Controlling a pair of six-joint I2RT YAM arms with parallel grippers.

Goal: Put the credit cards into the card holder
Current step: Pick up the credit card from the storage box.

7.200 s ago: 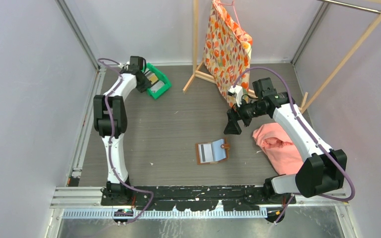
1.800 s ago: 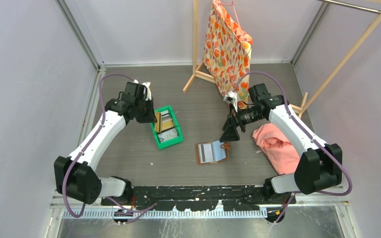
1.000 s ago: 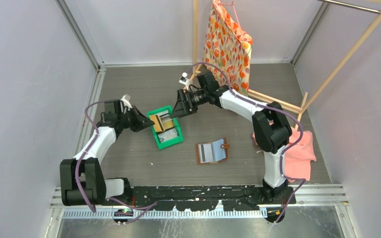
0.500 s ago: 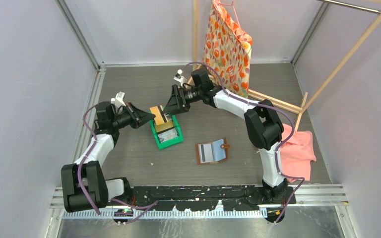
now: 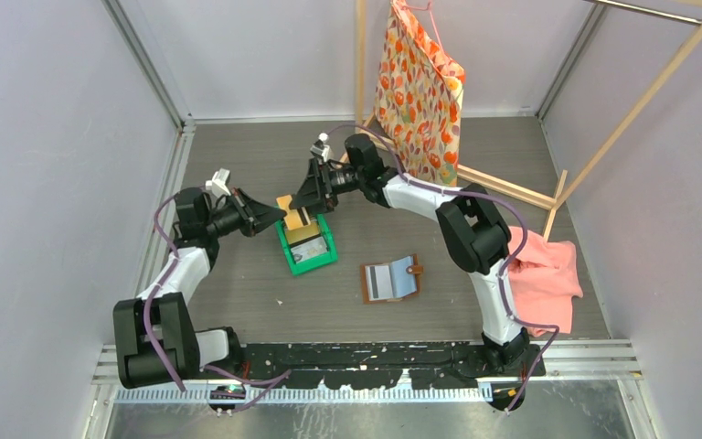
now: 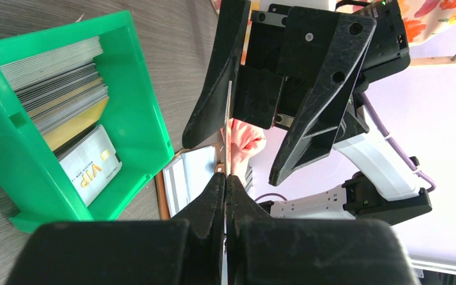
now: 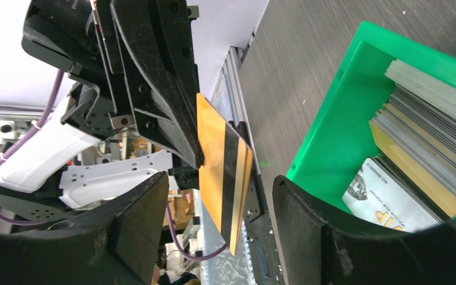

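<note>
Item: left gripper (image 5: 277, 214), black, two-finger, jaws pressed fully together on one end of a thin gold plastic card with a dark stripe (image 7: 222, 178). The gold card is held on edge in the air, over the far end of a green plastic bin (image 6: 145, 107). Item: right gripper (image 5: 307, 199), black, reaching in from the opposite side, jaws parted wide and straddling the free end of the gold card. Its own wrist view shows a gap on both sides. The left wrist view puts the card close against one finger (image 6: 217, 83), and whether they touch there cannot be told. Item: green bin, standing on the grey wood-grain table (image 5: 265, 165), holding a row of stacked cards (image 6: 59, 83) on edge, grey and tan (one white card (image 6: 92, 167) marked VIP leans at the front). Item: brown leather card holder with light-blue lining (image 5: 390, 280), lying open and flat on the table, near the green bin on its right and closer to the arm bases, well apart from both grippers. Item: crumpled pink cloth (image 5: 544, 279), at the right side of the table, beside the right arm.
</note>
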